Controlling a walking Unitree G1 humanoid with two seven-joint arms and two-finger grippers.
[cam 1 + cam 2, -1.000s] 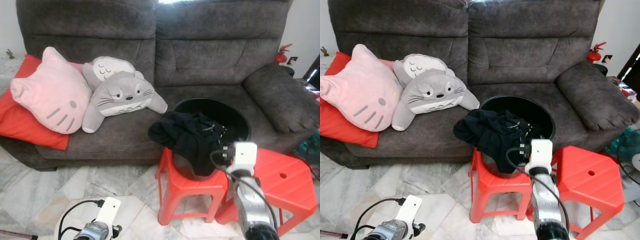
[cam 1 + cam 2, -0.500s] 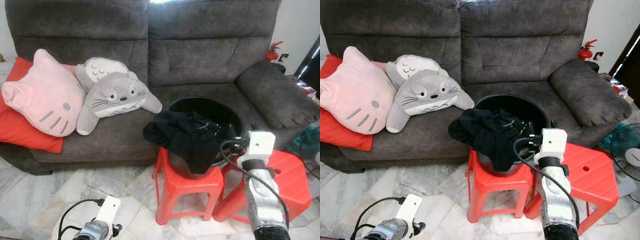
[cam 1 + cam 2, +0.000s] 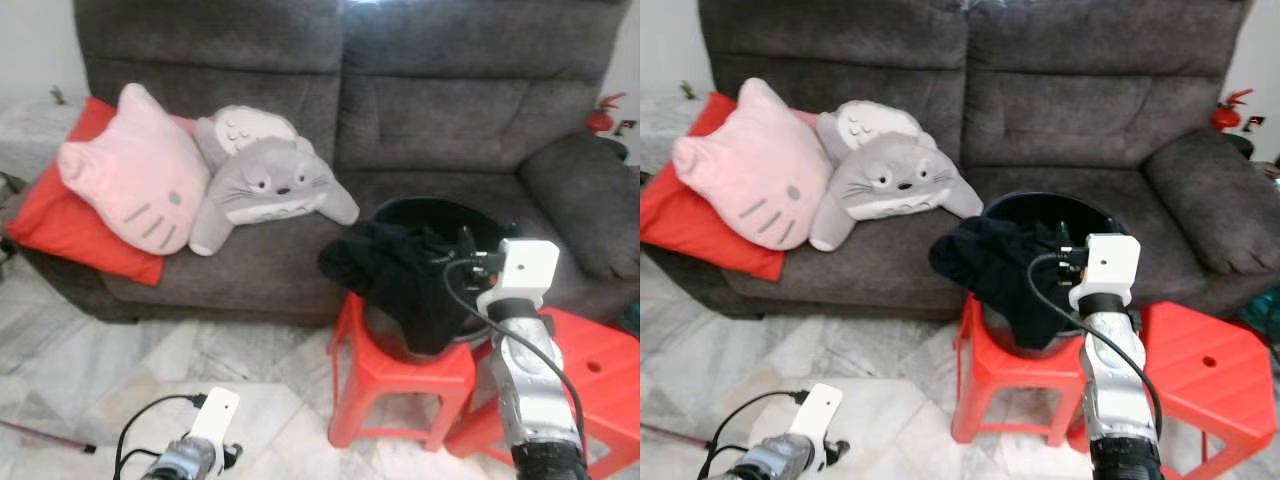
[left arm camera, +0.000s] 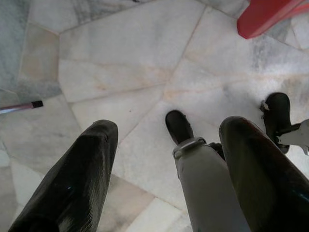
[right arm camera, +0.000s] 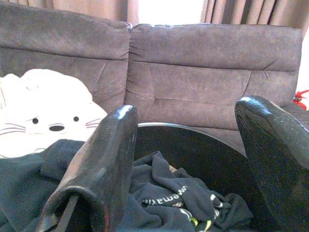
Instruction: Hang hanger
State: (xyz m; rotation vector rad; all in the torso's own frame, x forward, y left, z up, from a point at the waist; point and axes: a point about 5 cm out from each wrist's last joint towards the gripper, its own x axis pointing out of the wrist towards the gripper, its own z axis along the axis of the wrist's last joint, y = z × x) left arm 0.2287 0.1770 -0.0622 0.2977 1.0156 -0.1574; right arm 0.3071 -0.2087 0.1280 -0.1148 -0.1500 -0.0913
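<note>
One open right claw [image 5: 188, 159] — over basin [image 3: 470, 215], clothes [image 3: 395, 270]

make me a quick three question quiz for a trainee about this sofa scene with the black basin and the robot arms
1. True or false: the black basin stands directly on the floor.
2. Which gripper is raised at the basin's rim? A left gripper, B right gripper.
3. Fill in: the black clothes hang over the basin's rim on the side toward the ____ plush.

Key: 1 false, it stands on a red stool. 2 B, its fingers open toward the basin; the left hangs low over the marble floor, fingers also open. 3 grey.
</note>
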